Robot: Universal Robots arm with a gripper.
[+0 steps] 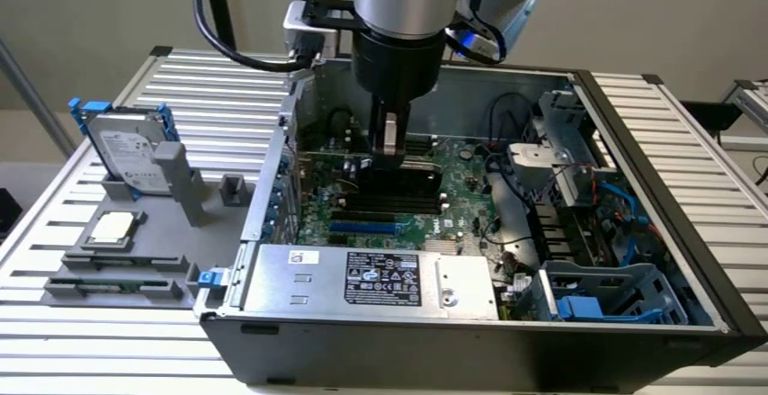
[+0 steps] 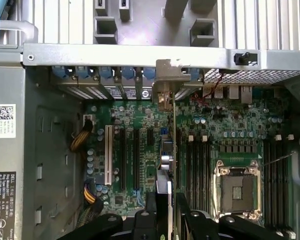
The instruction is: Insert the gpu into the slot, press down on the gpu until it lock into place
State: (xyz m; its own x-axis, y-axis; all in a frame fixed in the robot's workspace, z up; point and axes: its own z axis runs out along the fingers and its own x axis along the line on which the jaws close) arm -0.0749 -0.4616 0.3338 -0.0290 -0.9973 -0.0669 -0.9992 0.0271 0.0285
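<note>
The gpu (image 2: 172, 150) stands on edge inside the open computer case, seen edge-on as a thin green board. Its silver bracket (image 2: 165, 86) sits at the case's rear slot openings. In the exterior view its black face (image 1: 404, 179) hangs under my gripper (image 1: 390, 154). The gripper (image 2: 169, 201) is shut on the card's upper edge, one finger on each side. The bright-blue slot (image 1: 362, 228) lies uncovered on the motherboard, nearer the camera than the card in the exterior view. I cannot tell how high the card's lower edge is above the board.
A silver power supply (image 1: 372, 278) fills the case's near side. The CPU socket (image 2: 237, 189) and black memory slots (image 2: 195, 167) lie beside the card. Cables and drive bays (image 1: 576, 224) crowd the exterior view's right. A grey hard drive with blue rails (image 1: 126, 152) stands outside the case.
</note>
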